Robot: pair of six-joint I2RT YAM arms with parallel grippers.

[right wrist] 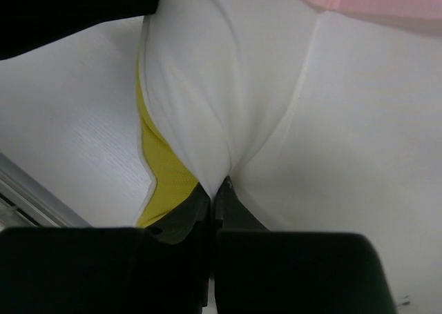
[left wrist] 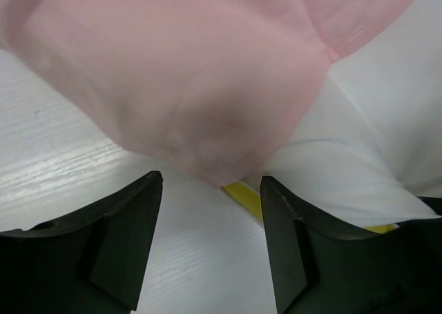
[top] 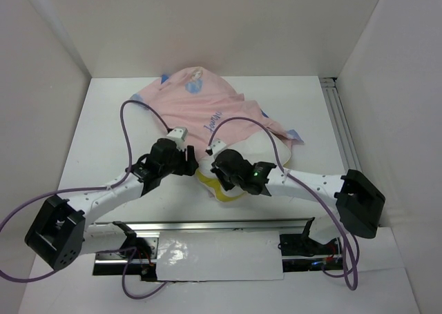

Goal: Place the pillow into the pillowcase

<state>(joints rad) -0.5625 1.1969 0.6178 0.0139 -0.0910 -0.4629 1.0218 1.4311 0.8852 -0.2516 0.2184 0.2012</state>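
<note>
Though spread, left pincer (left wrist: 210,190) just short of pillowcase (left wrist: 186,86); right pincer (right wrist: 215,190) tight on pillow (right wrist: 276,107) fold

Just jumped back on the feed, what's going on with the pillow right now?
The pillowcase, pink side up, covers only the pillow's far part. The pillow's near end with the yellow strip and a large white part to the right stick out. The right gripper is shut on a fold of the pillow's white fabric beside that strip. The left gripper is open at the pillowcase's near edge and holds nothing.
</note>
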